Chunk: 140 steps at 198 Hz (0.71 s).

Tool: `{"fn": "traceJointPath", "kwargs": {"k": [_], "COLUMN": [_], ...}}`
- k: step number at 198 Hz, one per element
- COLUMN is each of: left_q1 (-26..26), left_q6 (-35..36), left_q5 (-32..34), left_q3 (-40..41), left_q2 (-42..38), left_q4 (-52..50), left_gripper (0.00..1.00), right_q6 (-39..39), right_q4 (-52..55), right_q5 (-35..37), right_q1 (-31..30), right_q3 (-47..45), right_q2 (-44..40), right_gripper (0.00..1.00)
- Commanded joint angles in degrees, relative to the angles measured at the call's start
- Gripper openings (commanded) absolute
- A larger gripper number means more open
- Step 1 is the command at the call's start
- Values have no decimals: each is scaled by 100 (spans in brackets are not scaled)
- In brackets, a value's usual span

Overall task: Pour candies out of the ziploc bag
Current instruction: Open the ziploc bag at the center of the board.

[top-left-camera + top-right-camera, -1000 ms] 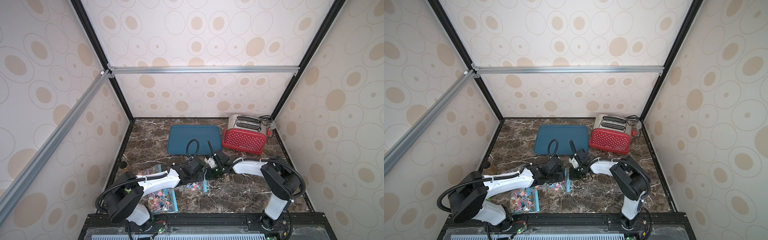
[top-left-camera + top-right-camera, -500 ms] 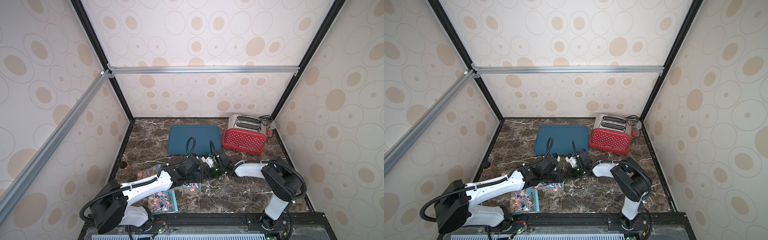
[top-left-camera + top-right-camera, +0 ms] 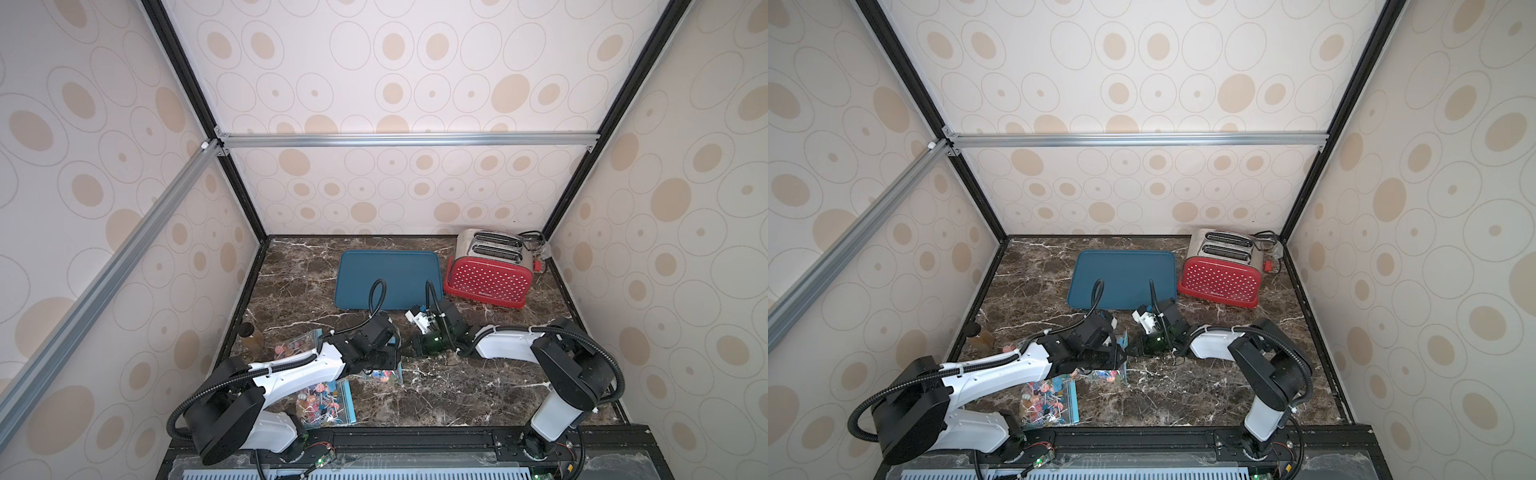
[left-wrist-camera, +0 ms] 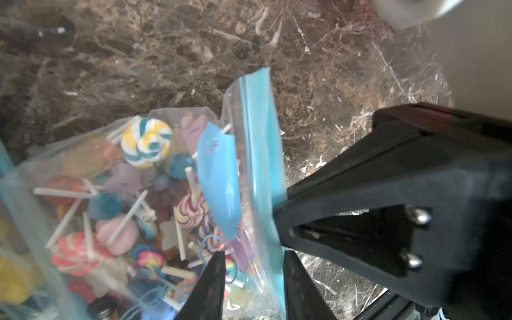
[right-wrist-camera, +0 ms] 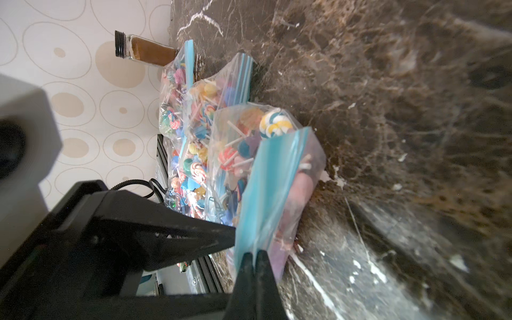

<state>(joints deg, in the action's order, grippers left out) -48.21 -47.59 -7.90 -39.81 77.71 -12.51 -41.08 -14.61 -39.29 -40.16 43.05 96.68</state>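
Note:
A clear ziploc bag with a blue zip strip lies on the marble counter, full of candies, small coloured lollipops on white sticks. My right gripper is shut on the bag's blue strip. My left gripper is open, its two fingers apart with the bag's mouth edge between them. Both top views show the two grippers meeting tip to tip over the bag, the left gripper coming from the left and the right gripper from the right.
Two more candy-filled bags lie near the left arm, one by the front edge and one further back. A spice jar stands by the left wall. A blue tray and a red toaster sit at the back.
The left arm's elbow swung out and back while its gripper stayed at the bag's mouth; its fingers widened, then narrowed somewhat. The right gripper kept its hold on the strip.

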Motion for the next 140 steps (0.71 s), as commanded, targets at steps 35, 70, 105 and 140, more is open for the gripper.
{"fn": "traceJointPath", "kwargs": {"k": [35, 70, 105, 140], "left_q1": [101, 103, 103, 118], "left_q6": [-162, -206, -250, -250], "left_q5": [-144, -258, -269, -177], "left_q3": [194, 156, 169, 185], "left_q2": [-40, 213, 253, 131], "left_q4": [664, 855, 909, 806], "left_gripper": [34, 30, 23, 16], "right_q6": [-130, -146, -111, -42], "right_q4": [-276, -302, -243, -104], "right_q5": [-145, -146, -124, -79], "right_q1": [20, 17, 23, 23], "right_q3": [-60, -91, -96, -86], "right_q2": [30, 17, 8, 24], "right_gripper": [0, 0, 0, 0]}}
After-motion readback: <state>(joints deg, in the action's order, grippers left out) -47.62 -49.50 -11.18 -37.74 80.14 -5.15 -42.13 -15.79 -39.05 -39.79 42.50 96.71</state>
